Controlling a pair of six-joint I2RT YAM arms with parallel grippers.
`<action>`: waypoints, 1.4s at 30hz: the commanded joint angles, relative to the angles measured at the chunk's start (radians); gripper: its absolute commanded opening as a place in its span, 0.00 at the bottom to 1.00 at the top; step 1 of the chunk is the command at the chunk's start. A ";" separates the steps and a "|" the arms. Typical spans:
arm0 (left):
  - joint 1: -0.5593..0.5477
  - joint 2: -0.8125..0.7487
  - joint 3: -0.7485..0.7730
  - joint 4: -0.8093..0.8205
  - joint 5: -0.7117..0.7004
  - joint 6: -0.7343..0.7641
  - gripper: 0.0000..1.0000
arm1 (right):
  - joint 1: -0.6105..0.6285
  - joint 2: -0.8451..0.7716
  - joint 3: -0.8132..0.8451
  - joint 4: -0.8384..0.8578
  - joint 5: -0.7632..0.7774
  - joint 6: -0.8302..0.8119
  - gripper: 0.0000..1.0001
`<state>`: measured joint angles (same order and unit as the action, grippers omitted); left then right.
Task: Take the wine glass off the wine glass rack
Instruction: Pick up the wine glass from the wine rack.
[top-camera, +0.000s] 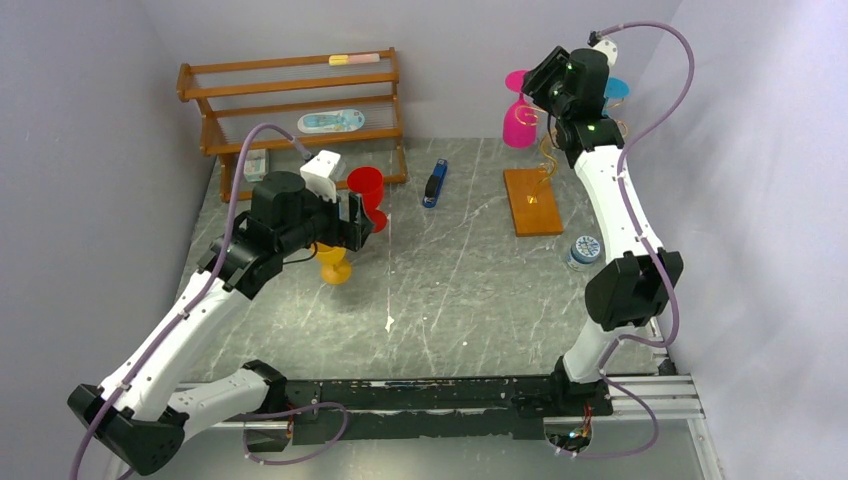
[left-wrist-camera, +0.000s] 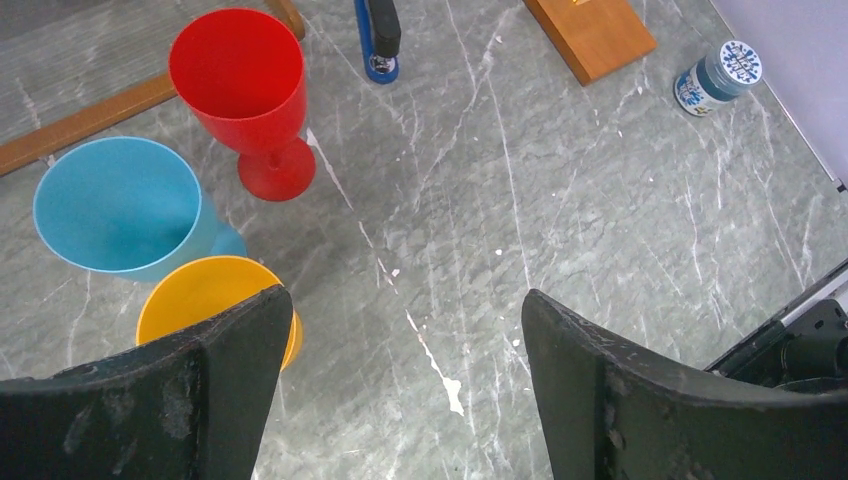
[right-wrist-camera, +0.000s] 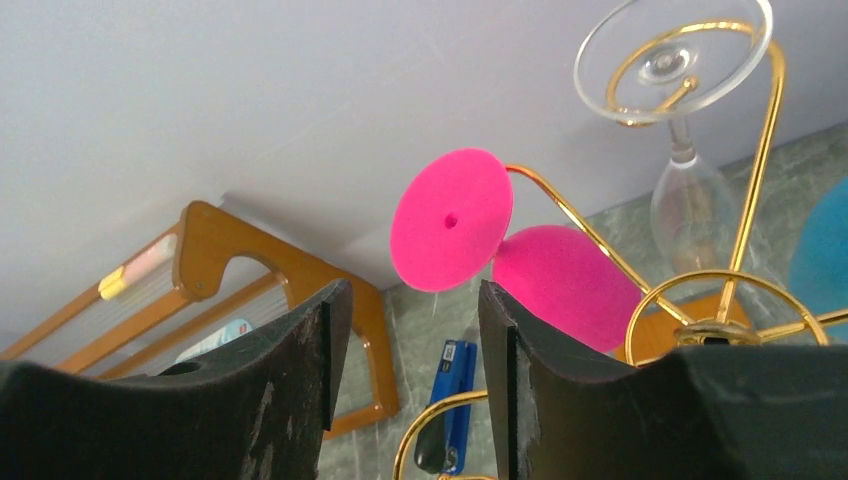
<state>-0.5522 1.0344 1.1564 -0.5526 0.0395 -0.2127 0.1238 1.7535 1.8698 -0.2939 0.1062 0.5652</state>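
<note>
Grey marbled table (top-camera: 450, 300), pale lilac walls (top-camera: 80, 150), a wooden shelf (top-camera: 290, 85) at the back left. Back right stands the rack (top-camera: 535, 200), its orange base flat on the table, and a pink glass (right-wrist-camera: 450, 218) and a clear glass (right-wrist-camera: 685, 190) hang upside down from its gold arms. The right arm reaches high, its gripper (right-wrist-camera: 415, 290) pointing at the pink glass's foot, jaws partly apart, gripping nothing. The left arm hovers well above the table at mid-left, its gripper (left-wrist-camera: 405, 300) spread wide, holding nothing, above a yellow glass (left-wrist-camera: 200, 295), with a red glass (left-wrist-camera: 240, 80) and a blue glass (left-wrist-camera: 115, 205) upright beside it.
</note>
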 joint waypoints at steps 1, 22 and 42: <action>0.005 -0.024 0.031 -0.025 0.025 0.027 0.90 | -0.014 0.023 0.040 0.039 0.060 -0.012 0.53; 0.005 -0.024 0.041 -0.051 0.020 0.017 0.90 | -0.040 0.168 0.165 -0.024 0.013 -0.012 0.43; 0.005 -0.011 0.055 -0.049 0.043 0.006 0.90 | -0.079 0.194 0.134 0.008 -0.070 0.051 0.32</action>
<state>-0.5522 1.0210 1.1702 -0.5819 0.0547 -0.1989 0.0677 1.9343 2.0029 -0.3042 0.0738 0.5842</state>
